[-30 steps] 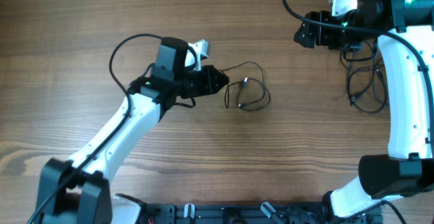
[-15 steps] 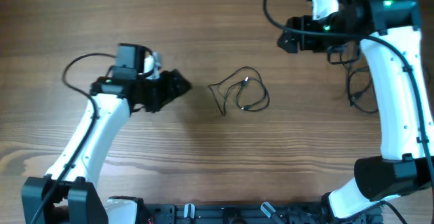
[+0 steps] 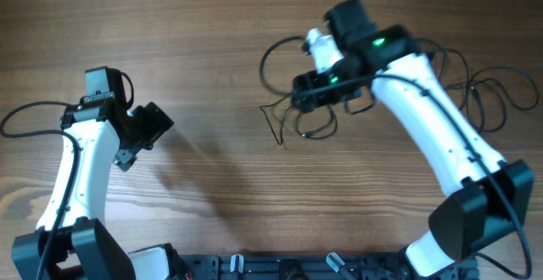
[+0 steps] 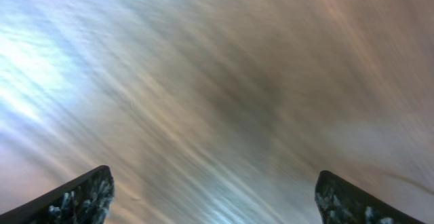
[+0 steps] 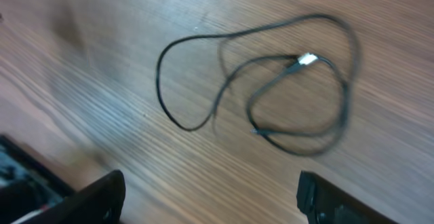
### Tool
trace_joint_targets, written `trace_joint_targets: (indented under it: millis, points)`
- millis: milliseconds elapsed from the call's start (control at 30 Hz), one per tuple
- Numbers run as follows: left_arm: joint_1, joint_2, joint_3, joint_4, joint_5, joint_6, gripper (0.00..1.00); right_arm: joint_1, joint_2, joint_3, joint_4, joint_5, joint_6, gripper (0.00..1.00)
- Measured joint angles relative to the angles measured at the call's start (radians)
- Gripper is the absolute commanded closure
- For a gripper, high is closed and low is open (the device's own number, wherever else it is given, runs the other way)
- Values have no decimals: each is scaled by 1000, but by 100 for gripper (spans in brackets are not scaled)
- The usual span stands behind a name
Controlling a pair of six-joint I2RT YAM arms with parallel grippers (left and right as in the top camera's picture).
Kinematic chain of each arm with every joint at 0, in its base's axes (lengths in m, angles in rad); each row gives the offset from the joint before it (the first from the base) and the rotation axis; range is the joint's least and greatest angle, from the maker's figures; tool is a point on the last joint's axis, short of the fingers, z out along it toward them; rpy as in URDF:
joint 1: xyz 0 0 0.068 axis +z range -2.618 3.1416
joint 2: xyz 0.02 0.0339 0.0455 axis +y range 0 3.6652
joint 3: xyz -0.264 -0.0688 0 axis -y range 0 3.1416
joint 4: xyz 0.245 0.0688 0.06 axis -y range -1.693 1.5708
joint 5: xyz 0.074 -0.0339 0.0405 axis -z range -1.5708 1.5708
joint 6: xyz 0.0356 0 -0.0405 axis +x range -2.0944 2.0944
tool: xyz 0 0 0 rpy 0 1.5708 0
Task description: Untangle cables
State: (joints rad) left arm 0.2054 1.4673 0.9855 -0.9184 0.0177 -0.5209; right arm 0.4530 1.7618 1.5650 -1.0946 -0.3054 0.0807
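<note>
Overhead, right arm (image 3: 424, 119) covers part of cables (image 3: 316, 136).

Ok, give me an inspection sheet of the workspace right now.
Surface: brown wood-grain table, no marks seen.
Job's things: thin black cords with a small silver plug, loosely looped at centre; more thin black loops far right.
Clutter: nothing seen.
Grippers: left gripper open, empty, off to the left; right gripper open, empty, above the centre cords.
Cables: thick black arm cable arcs beside the left arm.
Surroundings: black rail along the near edge.

Table (image 4: 217, 81) motion-blurred, cables (image 3: 316, 135) partly under right arm (image 3: 424, 106)
</note>
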Motion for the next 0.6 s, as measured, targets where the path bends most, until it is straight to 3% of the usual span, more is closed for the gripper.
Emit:
trace_joint_targets:
  millis: [167,267,433,600]
  points:
    - [-11,0,0,-31,-148,-4,0,113,2,-140,187,64,21,22]
    - [-31,0,0,-39,-195,-4,0,163,2,-213,315,93,33,29]
    - [-65,0,0,-40,-223,-4,0,249,2,-349,542,190,75,38]
    - [-83,0,0,-40,-231,-4,0,267,2,-435,661,232,139,48]
